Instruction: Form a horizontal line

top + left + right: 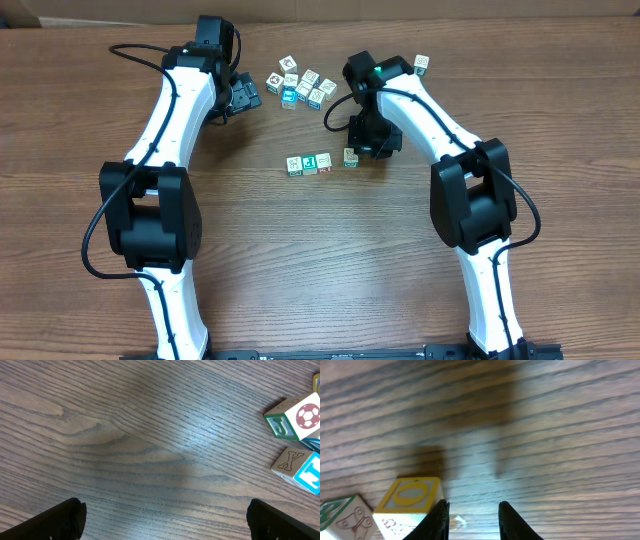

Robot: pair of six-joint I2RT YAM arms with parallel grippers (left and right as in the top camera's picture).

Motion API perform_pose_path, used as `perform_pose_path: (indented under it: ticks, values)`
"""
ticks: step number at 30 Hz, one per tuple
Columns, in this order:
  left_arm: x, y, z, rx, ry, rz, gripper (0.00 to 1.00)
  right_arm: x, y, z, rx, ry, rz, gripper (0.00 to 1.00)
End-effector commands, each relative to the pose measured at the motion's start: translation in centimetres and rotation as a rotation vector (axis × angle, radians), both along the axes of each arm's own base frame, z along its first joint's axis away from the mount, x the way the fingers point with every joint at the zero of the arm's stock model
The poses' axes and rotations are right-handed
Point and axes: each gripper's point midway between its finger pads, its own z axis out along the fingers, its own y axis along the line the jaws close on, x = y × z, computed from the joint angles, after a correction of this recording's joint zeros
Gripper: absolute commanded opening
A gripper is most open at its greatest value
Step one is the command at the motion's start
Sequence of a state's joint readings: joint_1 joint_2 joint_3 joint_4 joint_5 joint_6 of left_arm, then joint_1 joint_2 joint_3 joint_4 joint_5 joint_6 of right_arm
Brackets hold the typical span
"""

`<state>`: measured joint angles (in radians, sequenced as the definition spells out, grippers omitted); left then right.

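From overhead I see the row of cubes (309, 163) near the middle of the table (300, 260). Three cubes with green, teal and red-marked faces sit edge to edge in a line running left to right. A white-topped cube (351, 157) stands just off the row's right end. It is apart from the last cube by a small gap and a touch farther back.

My right pincer (372, 140) hangs just beside that white-topped cube, on its right and far side. In the right wrist view the right pincer (474, 516) has its two fingers parted with only bare wood between them. The white-topped cube (410, 496), which has a ring on its face, sits just outside one finger (440, 519). I cannot tell whether they touch. A butterfly cube (345, 516) with a green side shows at the frame's lower left corner, close to the white-topped one.

My left pincer (245, 95) is at the far left, next to the clump of cubes (300, 82). In the left wrist view the left pincer (164, 510) is spread wide and holds nothing. A football cube (295, 417) and an X cube (297, 465) sit at the right edge, outside the fingers.

A lone cube (422, 63) rests far right, well apart from the clump.
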<state>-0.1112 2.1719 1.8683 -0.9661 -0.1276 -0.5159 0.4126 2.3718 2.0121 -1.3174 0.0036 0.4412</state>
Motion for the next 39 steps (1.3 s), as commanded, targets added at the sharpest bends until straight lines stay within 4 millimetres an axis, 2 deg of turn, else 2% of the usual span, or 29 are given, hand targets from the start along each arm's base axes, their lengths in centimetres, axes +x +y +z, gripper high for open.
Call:
perform_pose_path:
  ticks: [1,21,25,39]
  values:
    - [0.39,0.07,-0.04,0.014,-0.003,-0.013,1.0,-0.14,0.65,0.79,0.014,-0.015,0.016,0.29]
    - [0.39,0.07,-0.04,0.014,-0.003,-0.013,1.0,-0.21,0.8,0.79,0.021,-0.013,0.08,0.29]
    - [0.39,0.08,-0.04,0.014,-0.003,-0.013,1.0,-0.47,1.59,0.84,0.071,0.0,0.147,0.29]
    - [0.39,0.07,-0.04,0.014,-0.003,-0.013,1.0,-0.47,1.63,0.84,0.074,0.0,0.151,0.29]
